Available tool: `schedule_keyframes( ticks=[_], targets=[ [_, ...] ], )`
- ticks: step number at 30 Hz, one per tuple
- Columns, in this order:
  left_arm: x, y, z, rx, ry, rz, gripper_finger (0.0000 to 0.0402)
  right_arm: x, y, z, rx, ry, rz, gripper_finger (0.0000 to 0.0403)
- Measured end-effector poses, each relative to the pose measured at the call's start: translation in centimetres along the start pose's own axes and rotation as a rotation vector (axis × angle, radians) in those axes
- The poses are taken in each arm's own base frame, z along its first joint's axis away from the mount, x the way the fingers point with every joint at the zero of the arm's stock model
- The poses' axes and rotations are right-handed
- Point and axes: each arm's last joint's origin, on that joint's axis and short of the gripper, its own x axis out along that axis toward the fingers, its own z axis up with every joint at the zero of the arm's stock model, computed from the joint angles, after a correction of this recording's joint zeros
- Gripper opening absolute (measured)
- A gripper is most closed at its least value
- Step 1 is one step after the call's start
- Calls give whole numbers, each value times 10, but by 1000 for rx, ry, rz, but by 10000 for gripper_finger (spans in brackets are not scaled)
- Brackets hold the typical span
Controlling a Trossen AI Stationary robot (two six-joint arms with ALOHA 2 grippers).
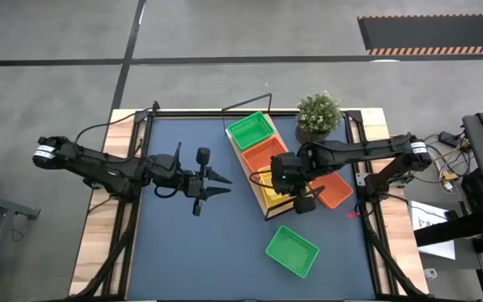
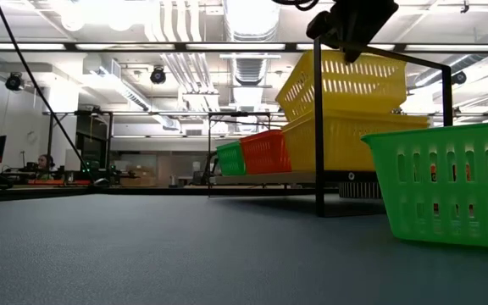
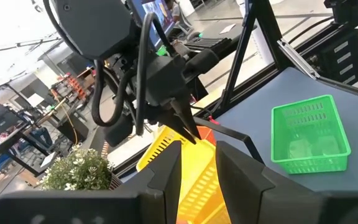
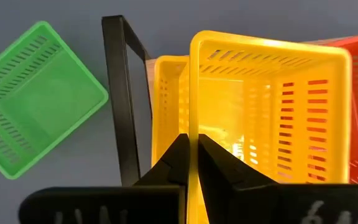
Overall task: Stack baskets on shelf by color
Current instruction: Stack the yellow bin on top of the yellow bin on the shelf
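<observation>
The shelf point(image 1: 241, 153) lies slantwise mid-table. A green basket point(image 1: 251, 130), an orange basket point(image 1: 267, 155) and a yellow basket point(image 2: 346, 140) stand on it in a row. My right gripper point(image 4: 193, 142) is above the shelf's near end, shut on a second yellow basket point(image 2: 350, 80), which is tilted over the first. A loose green basket point(image 1: 292, 250) rests on the table near the front. An orange basket point(image 1: 335, 191) rests to the right of the shelf. My left gripper point(image 1: 223, 184) hovers open and level to the left of the shelf, holding nothing. My right gripper pinches one side wall point(image 4: 193, 118) of the upper yellow basket at its rim, one finger inside the basket and one outside. The fingers slant steeply down from above. The basket hangs tilted, and its low end is close over the yellow basket beneath.
The shelf's black wire frame point(image 4: 120, 93) rises at the near end, right beside the held basket. A potted plant point(image 1: 319, 116) stands at the table's far right. Open dark mat lies at the left and near the front edge.
</observation>
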Motion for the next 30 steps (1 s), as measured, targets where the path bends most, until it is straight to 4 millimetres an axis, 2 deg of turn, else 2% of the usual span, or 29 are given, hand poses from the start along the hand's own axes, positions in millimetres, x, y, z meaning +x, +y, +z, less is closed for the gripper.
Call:
schedule_keyframes(
  ticks=[16,25,30],
  targets=[
    [0,0,-1,0,2,-1,83,14,0,-4,-22,13,4,17],
    [0,0,-1,-1,2,-1,83,16,-1,-4,5,3,0,92],
    [0,0,-1,-1,2,-2,83,5,-1,1,-10,-24,-6,126]
  ],
)
